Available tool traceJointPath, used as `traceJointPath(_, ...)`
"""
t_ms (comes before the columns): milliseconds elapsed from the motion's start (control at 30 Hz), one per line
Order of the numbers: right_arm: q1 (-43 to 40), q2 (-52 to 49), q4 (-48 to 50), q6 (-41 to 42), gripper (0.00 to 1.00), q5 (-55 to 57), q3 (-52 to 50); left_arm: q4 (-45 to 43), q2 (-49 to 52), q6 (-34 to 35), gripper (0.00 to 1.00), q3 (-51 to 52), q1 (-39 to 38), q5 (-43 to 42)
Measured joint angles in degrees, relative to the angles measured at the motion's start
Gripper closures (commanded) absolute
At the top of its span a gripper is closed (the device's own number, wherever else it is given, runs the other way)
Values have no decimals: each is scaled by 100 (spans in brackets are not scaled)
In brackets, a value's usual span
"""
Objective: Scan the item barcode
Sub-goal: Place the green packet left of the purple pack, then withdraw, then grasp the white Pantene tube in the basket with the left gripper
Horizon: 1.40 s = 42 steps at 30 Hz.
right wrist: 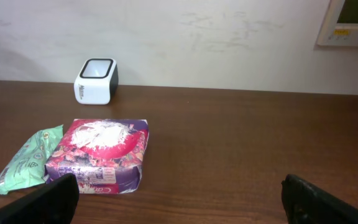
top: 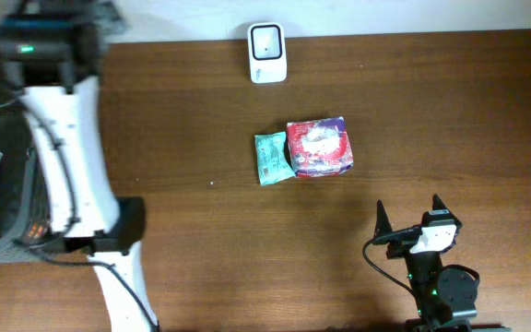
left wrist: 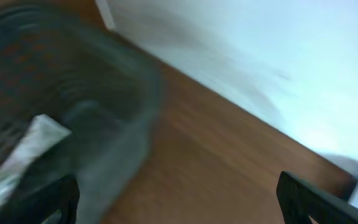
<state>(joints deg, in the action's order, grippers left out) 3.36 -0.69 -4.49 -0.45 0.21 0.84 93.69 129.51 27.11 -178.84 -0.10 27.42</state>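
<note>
left end effector (left wrist: 178, 183), right end effector (right wrist: 179, 186): gape wide, hold nothing | purple pack (top: 319, 148): middle of worktop (top: 450, 111), touching green packet (top: 272, 158), well short of far-edge scanner (top: 267, 53) | risk: may grab both packs, hiding barcode

You are at a mock shop checkout in a plain room. A white barcode scanner (top: 267, 53) stands on your brown wooden desk (top: 450, 120). A purple-red packet (top: 319, 148) and a green packet (top: 271, 158) lie near it. A grey basket (top: 3, 247) holds goods at the left, and a control panel (right wrist: 353, 22) hangs on the white wall (right wrist: 197, 37).
</note>
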Motion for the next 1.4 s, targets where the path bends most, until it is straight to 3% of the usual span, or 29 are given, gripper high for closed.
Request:
traceJointPath(267,0,0,0,0,1,0,0,129,-4,-184,2,15,2059,-885)
traceJointPath(400,0,0,0,0,1,0,0,-144,-142,-785,1,1049,2647,-1217)
traceJointPath(500,0,0,0,-2,1,0,0,-531,-140,-1104,1,2387,2776,-1023)
traceJointPath(567,0,0,0,2,1,0,0,-1060,-190,-1502,1,3834,2868,-726)
traceJointPath(700,0,0,-2,2,1,0,0,-2035,-81,-2258,3,5455,3167,-461)
traceJointPath(900,0,0,-2,0,1,0,0,-2857,-72,-2975,10,6083,3679,-243)
traceJointPath(967,0,0,0,2,1,0,0,-3121,-72,-3235,16,6290,3674,-278)
traceJointPath(1267,0,0,-2,-2,1,0,0,-4148,-59,-3790,16,6990,3650,-378)
traceJointPath(1400,0,0,0,0,1,0,0,-4256,116,-3821,41,6988,3650,-358)
